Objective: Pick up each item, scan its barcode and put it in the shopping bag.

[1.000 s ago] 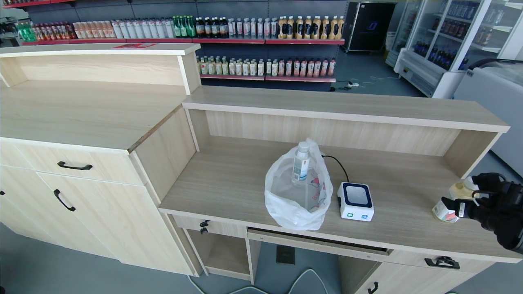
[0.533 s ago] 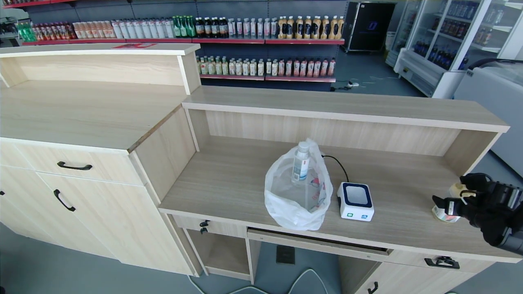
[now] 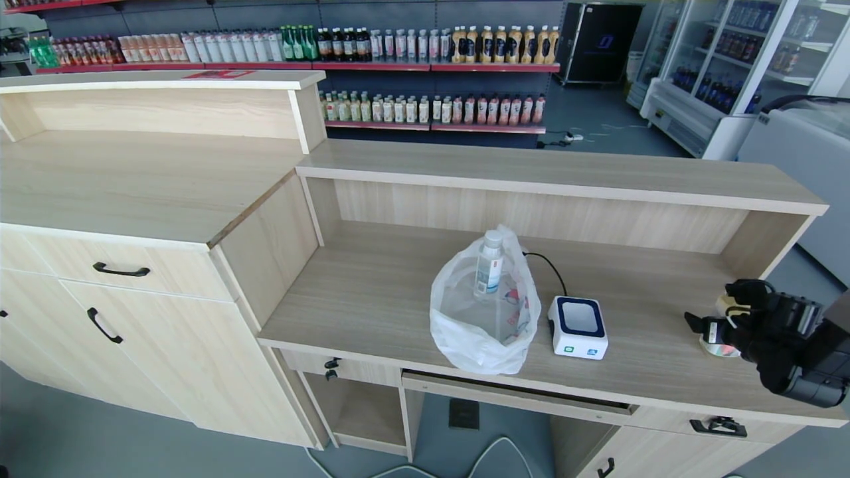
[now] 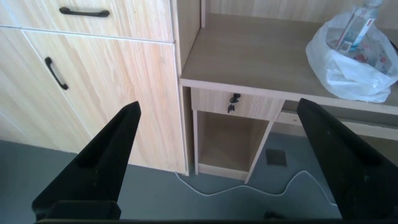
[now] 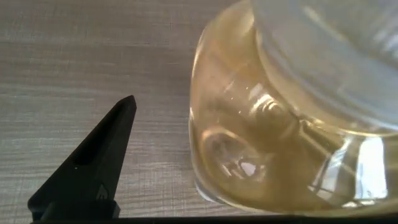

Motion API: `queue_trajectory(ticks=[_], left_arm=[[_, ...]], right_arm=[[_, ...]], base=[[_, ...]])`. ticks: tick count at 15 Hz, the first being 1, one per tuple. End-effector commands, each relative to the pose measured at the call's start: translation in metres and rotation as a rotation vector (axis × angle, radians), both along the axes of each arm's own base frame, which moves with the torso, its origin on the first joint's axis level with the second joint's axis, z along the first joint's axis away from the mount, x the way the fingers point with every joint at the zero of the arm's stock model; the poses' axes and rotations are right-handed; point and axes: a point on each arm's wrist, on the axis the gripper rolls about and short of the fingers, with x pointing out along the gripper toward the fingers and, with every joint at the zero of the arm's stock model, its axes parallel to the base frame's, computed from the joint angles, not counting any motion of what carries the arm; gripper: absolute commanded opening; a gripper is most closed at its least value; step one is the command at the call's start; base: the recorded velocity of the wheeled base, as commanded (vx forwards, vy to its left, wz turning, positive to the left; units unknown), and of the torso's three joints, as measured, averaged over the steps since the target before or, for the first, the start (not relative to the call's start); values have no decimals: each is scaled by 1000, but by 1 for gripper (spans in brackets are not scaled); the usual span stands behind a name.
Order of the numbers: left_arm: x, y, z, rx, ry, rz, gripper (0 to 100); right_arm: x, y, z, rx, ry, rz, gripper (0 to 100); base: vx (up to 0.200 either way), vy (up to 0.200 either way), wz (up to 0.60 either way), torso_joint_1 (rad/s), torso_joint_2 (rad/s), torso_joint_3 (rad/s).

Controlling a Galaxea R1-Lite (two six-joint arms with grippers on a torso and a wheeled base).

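A clear shopping bag (image 3: 465,325) stands open in the middle of the counter with a water bottle (image 3: 490,263) upright inside it. Just right of the bag lies the white scanner (image 3: 578,326). Near the counter's right end is a small bottle of yellowish drink (image 3: 716,344), seen close up (image 5: 280,137) in the right wrist view. My right gripper (image 3: 720,309) is open around it, and one finger (image 5: 93,174) stands apart from the bottle's side. My left gripper (image 4: 217,158) hangs open and holds nothing, high in front of the cabinets, left of the bag (image 4: 357,59).
The counter (image 3: 372,292) has a raised back ledge (image 3: 558,169) and a side wall (image 3: 764,249) just behind the right gripper. The scanner's cable (image 3: 548,265) runs behind the bag. A taller cabinet (image 3: 133,192) stands to the left.
My right gripper has moved left and a little toward the back of the counter, closing in over the yellowish bottle. The bag, scanner and water bottle have not moved.
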Motion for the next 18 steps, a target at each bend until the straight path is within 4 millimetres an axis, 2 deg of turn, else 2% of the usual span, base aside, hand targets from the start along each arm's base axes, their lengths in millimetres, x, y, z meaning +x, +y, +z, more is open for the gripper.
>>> queue_trajectory(ticks=[1, 2, 3, 10, 13, 16, 18], left_arm=[[0, 0, 0, 0, 0, 0, 100], [0, 0, 0, 0, 0, 0, 100], [0, 0, 0, 0, 0, 0, 100], [0, 0, 0, 0, 0, 0, 100], [0, 0, 0, 0, 0, 0, 100], [0, 0, 0, 0, 0, 0, 100], [0, 0, 0, 0, 0, 0, 100]], right_arm=[[2, 1, -6, 5, 3, 4, 100], [2, 0, -5, 4, -1, 4, 100], [5, 0, -3, 1, -10, 9, 0], [14, 1, 16, -30, -65, 16, 0], [12, 4, 33, -32, -92, 21, 0], [-1, 10, 68, 34, -145, 14, 0], [-16, 19, 107, 85, -205, 52, 0]], base=[[0, 0, 0, 0, 0, 0], [0, 0, 0, 0, 0, 0], [0, 0, 0, 0, 0, 0], [0, 0, 0, 0, 0, 0], [0, 0, 0, 0, 0, 0], [0, 0, 0, 0, 0, 0], [0, 0, 0, 0, 0, 0]])
